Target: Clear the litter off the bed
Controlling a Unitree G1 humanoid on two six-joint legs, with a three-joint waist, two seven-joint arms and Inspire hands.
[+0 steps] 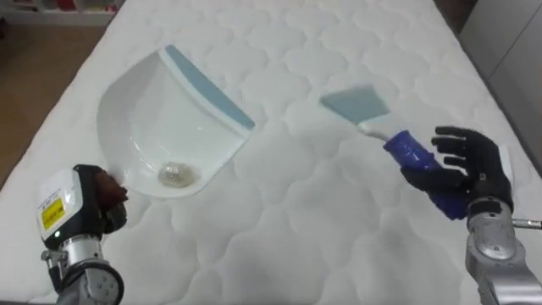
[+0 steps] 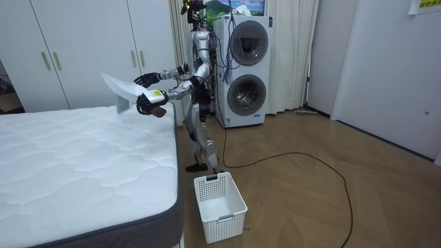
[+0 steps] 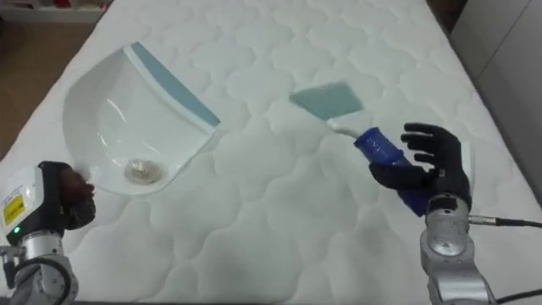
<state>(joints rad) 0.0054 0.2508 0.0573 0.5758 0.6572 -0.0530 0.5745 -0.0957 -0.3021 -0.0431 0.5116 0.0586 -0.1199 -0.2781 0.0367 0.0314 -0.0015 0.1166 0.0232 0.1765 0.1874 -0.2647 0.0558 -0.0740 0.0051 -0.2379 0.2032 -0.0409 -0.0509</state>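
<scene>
right hand [image 1: 464, 165] letting go of brush, dustpan [image 1: 161, 127] in left hand [image 1: 103, 196]

The bed [image 1: 288, 229] showed a white quilted mattress with scalloped stitching and a smooth top; a dark band ran along its lower side, possibly the base. On the wooden floor [image 2: 324, 207] a white slatted basket [image 2: 224, 217] stood upright just beside the bed's corner.

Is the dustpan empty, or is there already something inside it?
Not empty: a small pale clump lies in the dustpan, near the end that the left hand holds. The right hand is letting go of the brush.
</scene>
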